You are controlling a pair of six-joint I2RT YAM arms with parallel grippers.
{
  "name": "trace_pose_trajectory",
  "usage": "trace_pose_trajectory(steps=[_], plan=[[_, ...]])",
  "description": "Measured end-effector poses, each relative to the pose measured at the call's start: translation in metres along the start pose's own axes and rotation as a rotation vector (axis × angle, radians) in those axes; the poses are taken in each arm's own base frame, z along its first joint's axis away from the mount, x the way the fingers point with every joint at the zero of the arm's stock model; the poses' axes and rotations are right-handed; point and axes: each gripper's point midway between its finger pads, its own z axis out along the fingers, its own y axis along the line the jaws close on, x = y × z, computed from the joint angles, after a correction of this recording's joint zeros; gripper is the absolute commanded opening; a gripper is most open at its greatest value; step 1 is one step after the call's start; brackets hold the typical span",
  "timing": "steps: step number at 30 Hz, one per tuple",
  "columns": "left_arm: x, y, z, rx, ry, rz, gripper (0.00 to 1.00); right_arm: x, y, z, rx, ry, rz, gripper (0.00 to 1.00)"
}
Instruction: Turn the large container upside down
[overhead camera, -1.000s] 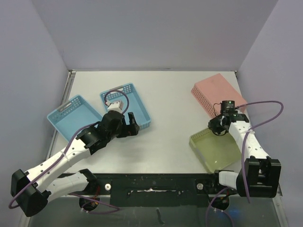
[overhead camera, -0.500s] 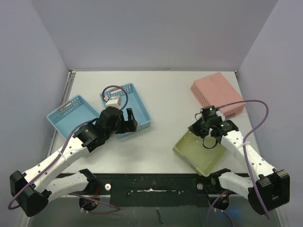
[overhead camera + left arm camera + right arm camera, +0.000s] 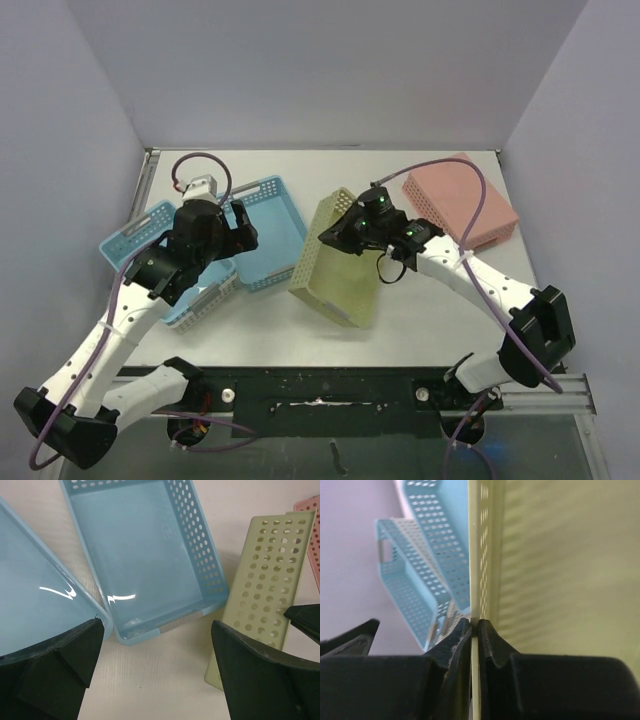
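Note:
The yellow-green perforated container [image 3: 335, 272] stands tipped on its side in the middle of the table, its long edge resting on the surface. My right gripper [image 3: 347, 236] is shut on its upper rim; in the right wrist view the fingertips [image 3: 475, 630] pinch the thin wall of the container [image 3: 560, 570]. My left gripper [image 3: 240, 226] is open and empty, hovering over the near end of a blue basket [image 3: 275, 232]. In the left wrist view the left gripper [image 3: 157, 680] is over bare table, with the blue basket [image 3: 145, 560] ahead and the yellow-green container [image 3: 265, 595] to the right.
A second blue basket [image 3: 150, 245] lies left of the first and also shows in the left wrist view [image 3: 30, 605]. A pink container [image 3: 462, 200] lies upside down at the back right. Purple walls enclose the table on three sides.
My right arm swung left, carrying the yellow-green container from the near right to the table's middle and tipping it onto its side. My left arm drew back and to the left.

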Motion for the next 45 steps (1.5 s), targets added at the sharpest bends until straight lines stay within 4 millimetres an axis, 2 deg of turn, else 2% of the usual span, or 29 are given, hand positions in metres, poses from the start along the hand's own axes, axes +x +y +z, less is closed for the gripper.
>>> trace_pose_trajectory(steps=[4,6,8,13,17,19,22,26,28,30,32,34,37,39,41,43,45], plan=[[-0.016,0.009,-0.009,-0.027,-0.031,0.008,0.91,0.003,0.033,-0.005,-0.156,0.028,-0.046,0.00],[-0.025,0.010,-0.013,-0.032,-0.053,0.011,0.91,0.004,0.037,-0.010,-0.225,0.039,-0.057,0.00],[-0.029,0.009,-0.015,-0.029,-0.062,0.016,0.91,0.004,0.030,-0.016,-0.281,0.051,-0.047,0.00],[-0.028,0.007,-0.013,-0.018,-0.050,0.025,0.91,-0.009,-0.001,-0.031,-0.442,0.073,0.043,0.00],[-0.024,0.004,-0.010,-0.006,-0.029,0.027,0.91,-0.024,-0.019,-0.042,-0.497,0.072,0.065,0.00],[-0.023,0.002,-0.009,0.002,-0.022,0.027,0.91,-0.027,-0.027,-0.048,-0.509,0.083,0.062,0.01],[-0.020,0.000,-0.007,0.018,-0.012,0.026,0.91,-0.033,-0.039,-0.060,-0.507,0.085,0.022,0.08],[-0.013,-0.002,-0.005,0.032,0.010,0.029,0.91,-0.046,-0.069,-0.074,-0.435,0.048,-0.023,0.12],[-0.010,-0.002,-0.004,0.037,0.020,0.031,0.91,-0.059,-0.085,-0.084,-0.402,0.007,-0.045,0.22],[-0.007,-0.002,-0.002,0.039,0.027,0.032,0.90,-0.072,-0.105,-0.093,-0.369,-0.043,-0.048,0.26],[-0.005,-0.002,-0.002,0.045,0.037,0.032,0.91,-0.079,-0.129,-0.097,-0.332,-0.078,-0.036,0.37],[-0.003,-0.003,-0.001,0.050,0.043,0.033,0.90,-0.078,-0.161,-0.094,-0.274,-0.084,0.015,0.50],[-0.002,-0.004,-0.001,0.056,0.049,0.033,0.90,-0.062,-0.199,-0.087,-0.189,-0.038,0.102,0.59],[-0.001,-0.005,-0.001,0.062,0.052,0.033,0.90,-0.056,-0.210,-0.087,-0.145,-0.019,0.124,0.62],[-0.001,-0.007,-0.001,0.068,0.054,0.032,0.90,-0.056,-0.218,-0.089,-0.087,-0.020,0.119,0.68],[0.000,-0.009,0.000,0.080,0.056,0.028,0.90,-0.066,-0.221,-0.096,-0.017,-0.049,0.097,0.73],[0.003,-0.012,0.002,0.098,0.065,0.024,0.90,-0.087,-0.221,-0.107,0.063,-0.115,0.047,0.75]])
